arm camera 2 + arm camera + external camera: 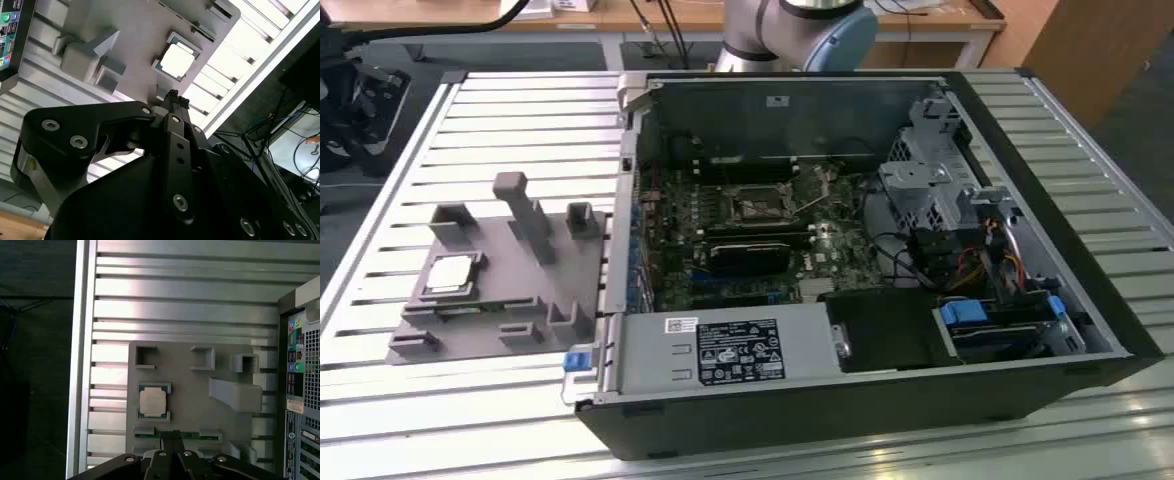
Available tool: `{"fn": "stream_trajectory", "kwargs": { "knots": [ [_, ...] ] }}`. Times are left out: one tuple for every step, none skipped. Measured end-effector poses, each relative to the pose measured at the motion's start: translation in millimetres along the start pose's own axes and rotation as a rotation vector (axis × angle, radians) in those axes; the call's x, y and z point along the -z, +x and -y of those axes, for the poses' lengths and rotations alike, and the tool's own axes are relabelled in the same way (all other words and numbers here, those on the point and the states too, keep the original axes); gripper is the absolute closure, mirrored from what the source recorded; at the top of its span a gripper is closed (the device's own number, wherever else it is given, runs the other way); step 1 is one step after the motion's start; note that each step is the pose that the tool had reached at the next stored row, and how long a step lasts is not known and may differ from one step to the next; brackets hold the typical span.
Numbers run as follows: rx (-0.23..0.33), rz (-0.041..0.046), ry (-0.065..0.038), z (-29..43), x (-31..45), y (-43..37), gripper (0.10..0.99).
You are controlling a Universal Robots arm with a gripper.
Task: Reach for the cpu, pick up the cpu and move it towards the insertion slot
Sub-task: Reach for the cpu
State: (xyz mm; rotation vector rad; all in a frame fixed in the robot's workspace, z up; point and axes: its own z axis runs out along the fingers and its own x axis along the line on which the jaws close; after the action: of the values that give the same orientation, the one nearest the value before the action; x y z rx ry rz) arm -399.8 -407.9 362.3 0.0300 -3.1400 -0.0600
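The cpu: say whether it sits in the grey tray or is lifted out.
In: the cpu lies flat in a recess of the grey tray, the gripper apart from it.

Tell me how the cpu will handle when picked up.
The cpu is a thin flat square, so probably stiff and light. Its shiny top may be slippery. Lying flat on the grey tray, it shouldn't roll.

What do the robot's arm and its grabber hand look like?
The arm is round and silvery grey, with a pale blue cap on its joint. The gripper is black and chunky. It is built from flat, angular links dotted with shiny silver bolt heads, and it narrows to a slim tip.
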Motion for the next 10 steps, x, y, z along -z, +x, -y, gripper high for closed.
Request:
{"fn": "stream_trajectory", "kwargs": {
  "knots": [
    [0.0, 0.0, 0.0, 0.0, 0.0, 0.0, 0.98],
    [0.0, 0.0, 0.0, 0.0, 0.0, 0.0, 0.98],
    [0.0, 0.0, 0.0, 0.0, 0.0, 0.0, 0.98],
    [0.0, -0.0002, 0.0, 0.0, -0.1, 0.0, 0.98],
    [0.0, -0.0002, 0.0, 0.0, -0.2, 0.0, 0.98],
    [0.0, -0.0001, 0.0, 0.2, -0.6, 0.0, 0.98],
    [0.0, 0.0, 0.0, 0.4, -1.1, 0.0, 0.98],
    [0.0, 0.0001, 0.0, 0.6, -1.6, 0.0, 0.98],
    [0.0, -0.0001, 0.0, 1.1, -2.2, 0.0, 0.98],
    [0.0, -0.0001, 0.0, 1.6, -2.9, 0.1, 0.98]
  ]
}}
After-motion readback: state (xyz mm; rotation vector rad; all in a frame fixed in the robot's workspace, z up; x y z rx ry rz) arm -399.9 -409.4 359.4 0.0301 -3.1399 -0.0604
